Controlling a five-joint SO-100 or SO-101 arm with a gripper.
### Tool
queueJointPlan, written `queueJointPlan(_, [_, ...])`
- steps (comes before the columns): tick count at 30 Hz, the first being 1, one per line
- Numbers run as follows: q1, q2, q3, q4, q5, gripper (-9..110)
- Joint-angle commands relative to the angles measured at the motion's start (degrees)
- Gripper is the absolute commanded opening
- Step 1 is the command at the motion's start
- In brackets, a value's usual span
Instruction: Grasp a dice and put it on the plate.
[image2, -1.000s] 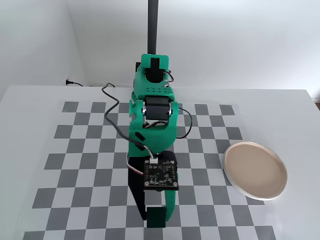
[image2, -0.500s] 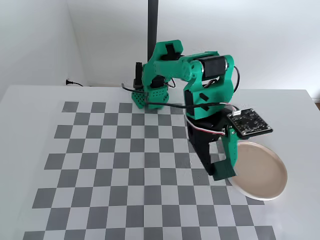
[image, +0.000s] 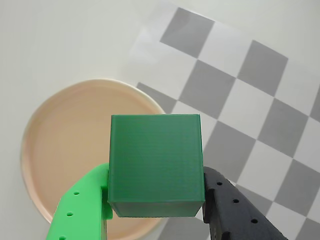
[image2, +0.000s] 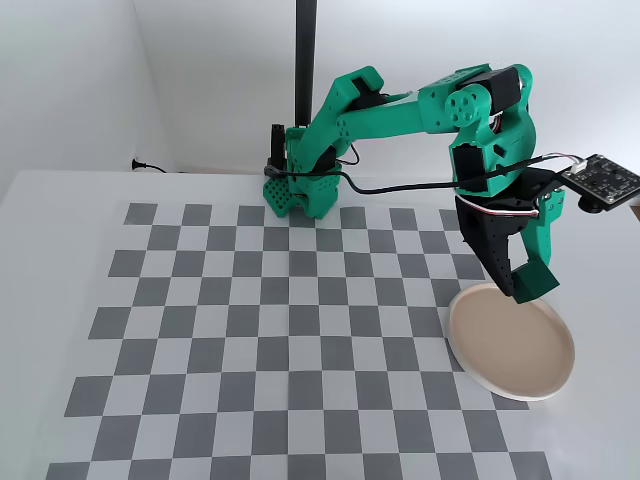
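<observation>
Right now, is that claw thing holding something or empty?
Tool: closed on the dice, held above the plate.

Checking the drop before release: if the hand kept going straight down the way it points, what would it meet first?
Probably the plate. The hand, shut on the dice, points down over the plate's far rim in the fixed view; the wrist view shows the plate partly beneath the dice. Depth is uncertain.

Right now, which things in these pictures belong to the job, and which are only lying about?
Part of the job:
- the dice, held between the gripper fingers
- the plate, under the gripper at the checkerboard's edge

Only there:
- the checkerboard mat
- the black pole behind the arm
- the small circuit board on the wrist
</observation>
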Motion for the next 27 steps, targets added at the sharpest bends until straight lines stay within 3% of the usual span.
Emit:
queueJointPlan(1, [-2.9,-0.2,-4.3,-3.1,0.6,-4])
queueJointPlan(27, [-7.1,-28.5,-4.5,-21.4,-3.9,-4])
